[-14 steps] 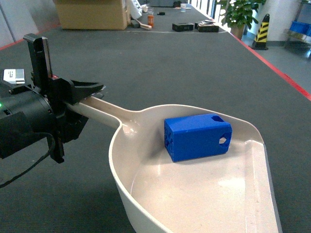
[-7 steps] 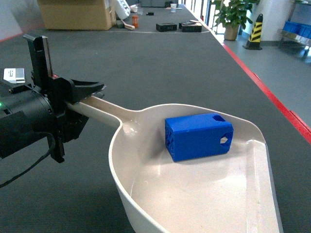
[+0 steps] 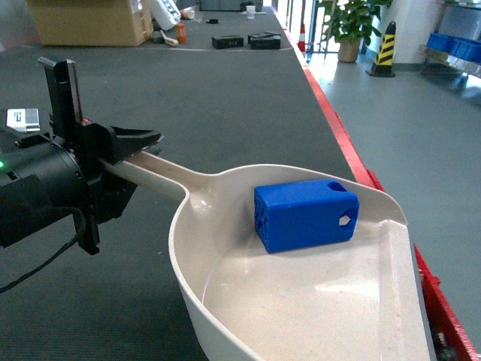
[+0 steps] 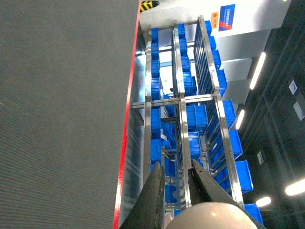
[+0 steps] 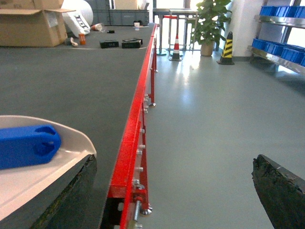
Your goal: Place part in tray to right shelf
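— Head view: what is clamped by the left gripper [image 3: 139, 144]?
— The long handle of the beige scoop tray [image 3: 225, 301] is pinched between its closed fingers.
— And the blue part [image 3: 304, 213]?
— It is seen lying on its side inside the tray, near the back wall.
— Right gripper [image 5: 174, 191]?
— Spread wide, nothing held; one finger is just beside the tray's rim.

Block [image 3: 304, 213]: lies in my scoop [image 3: 301, 301], toward its back wall.
Scoop handle [image 3: 150, 171]: runs left into my left gripper [image 3: 124, 147].
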{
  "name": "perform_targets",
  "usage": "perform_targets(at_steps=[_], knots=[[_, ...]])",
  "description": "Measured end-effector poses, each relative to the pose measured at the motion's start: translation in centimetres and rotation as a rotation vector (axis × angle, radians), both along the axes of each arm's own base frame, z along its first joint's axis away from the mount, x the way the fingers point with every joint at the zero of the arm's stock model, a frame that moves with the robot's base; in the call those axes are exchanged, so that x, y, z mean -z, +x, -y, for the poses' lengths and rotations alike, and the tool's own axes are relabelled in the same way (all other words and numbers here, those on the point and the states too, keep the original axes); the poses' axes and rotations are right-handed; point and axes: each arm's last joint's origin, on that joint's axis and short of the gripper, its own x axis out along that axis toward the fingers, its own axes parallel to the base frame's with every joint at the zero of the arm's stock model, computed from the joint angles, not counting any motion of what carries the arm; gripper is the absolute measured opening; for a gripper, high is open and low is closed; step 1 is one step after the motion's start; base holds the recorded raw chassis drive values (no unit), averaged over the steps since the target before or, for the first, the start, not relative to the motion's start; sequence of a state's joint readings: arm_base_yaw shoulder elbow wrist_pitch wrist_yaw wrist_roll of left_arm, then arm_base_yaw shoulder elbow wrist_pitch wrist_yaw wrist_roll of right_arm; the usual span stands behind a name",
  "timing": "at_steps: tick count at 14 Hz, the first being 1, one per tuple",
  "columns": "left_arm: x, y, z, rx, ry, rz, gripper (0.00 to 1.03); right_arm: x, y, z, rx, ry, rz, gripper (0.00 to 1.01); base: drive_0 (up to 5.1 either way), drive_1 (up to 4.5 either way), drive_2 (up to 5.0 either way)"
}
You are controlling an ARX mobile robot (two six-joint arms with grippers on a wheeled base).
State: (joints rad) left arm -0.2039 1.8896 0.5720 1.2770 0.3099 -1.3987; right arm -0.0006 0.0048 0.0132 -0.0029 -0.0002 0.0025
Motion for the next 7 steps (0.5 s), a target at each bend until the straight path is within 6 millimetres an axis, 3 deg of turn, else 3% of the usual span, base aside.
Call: perform_targets(at_steps=[7], knots=[[-0.11, 0.05, 0.01, -0.002, -0.007, 0.004, 0.13, 0.03, 0.00, 0.00, 0.000, 0.000, -0.003, 0.98, 5.0, -2.44, -2.4]])
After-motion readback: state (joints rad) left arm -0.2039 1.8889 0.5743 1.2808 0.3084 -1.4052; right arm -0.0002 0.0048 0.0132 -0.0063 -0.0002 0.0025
